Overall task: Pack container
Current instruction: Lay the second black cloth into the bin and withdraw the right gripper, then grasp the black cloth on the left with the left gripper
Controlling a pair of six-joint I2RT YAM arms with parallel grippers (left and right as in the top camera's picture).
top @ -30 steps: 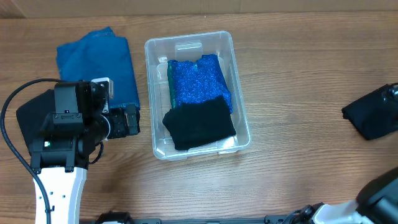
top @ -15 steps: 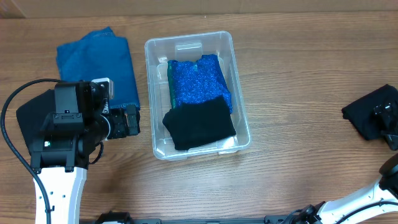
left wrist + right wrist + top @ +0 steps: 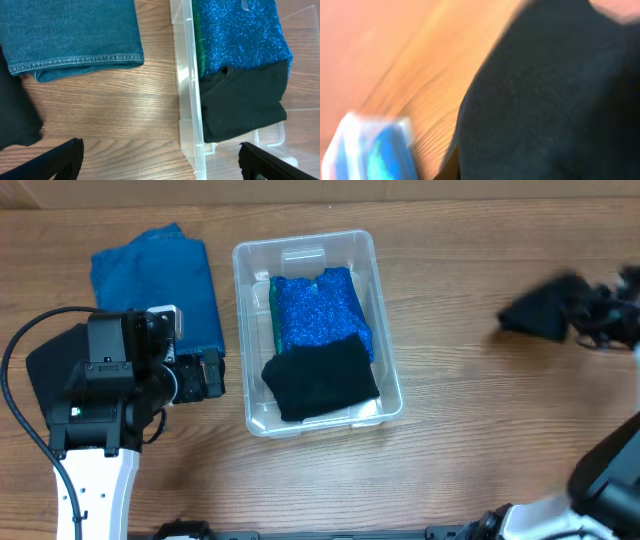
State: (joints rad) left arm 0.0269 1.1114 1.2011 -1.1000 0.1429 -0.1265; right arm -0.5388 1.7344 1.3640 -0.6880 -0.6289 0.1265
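As container holds blue cloth, black cloth

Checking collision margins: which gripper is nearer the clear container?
Left. Left gripper sits right beside the container's left wall; right gripper, holding a black cloth, is far off right.

a robot lab bench: a plain wood-grain table fills the frame, a black-and-white arm stands at lower left and a second arm at lower right, with a clear bin of clothes at centre, jeans at upper left and a black cloth at upper right
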